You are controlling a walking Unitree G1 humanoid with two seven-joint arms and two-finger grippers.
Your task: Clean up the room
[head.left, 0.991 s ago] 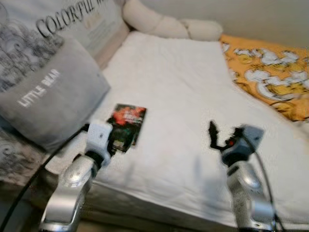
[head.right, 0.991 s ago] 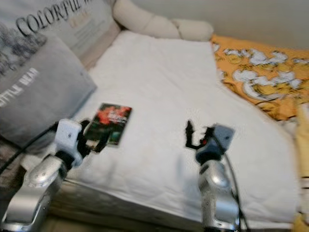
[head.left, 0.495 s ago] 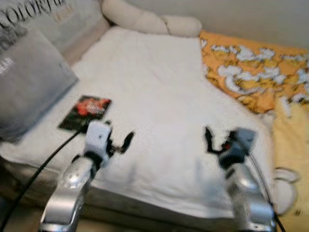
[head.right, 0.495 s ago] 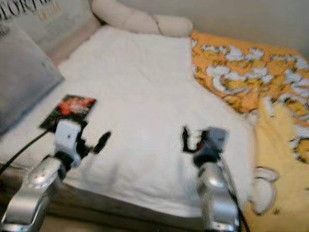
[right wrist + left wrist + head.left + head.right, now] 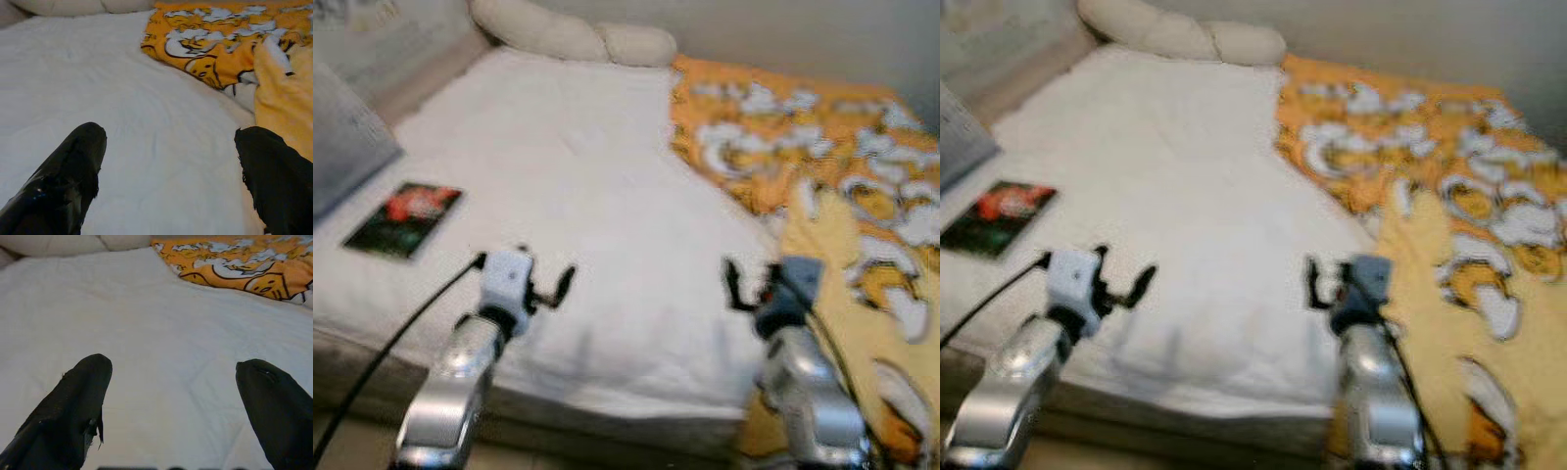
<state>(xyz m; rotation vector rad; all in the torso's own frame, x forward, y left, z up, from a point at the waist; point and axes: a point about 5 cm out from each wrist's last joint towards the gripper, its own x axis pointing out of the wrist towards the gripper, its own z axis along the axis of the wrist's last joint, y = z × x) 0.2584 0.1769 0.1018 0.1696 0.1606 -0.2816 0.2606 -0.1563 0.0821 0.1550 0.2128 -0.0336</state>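
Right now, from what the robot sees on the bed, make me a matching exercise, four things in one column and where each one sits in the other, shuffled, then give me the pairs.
Things:
1. book
2. orange patterned blanket
3. cream pillows
4. left hand

Places:
A. at the far end of the bed, by the wall
B. over the near part of the white bed cover, fingers apart, holding nothing
C. flat on the bed's left side
D. spread over the bed's right side

Pairs: 1-C, 2-D, 3-A, 4-B
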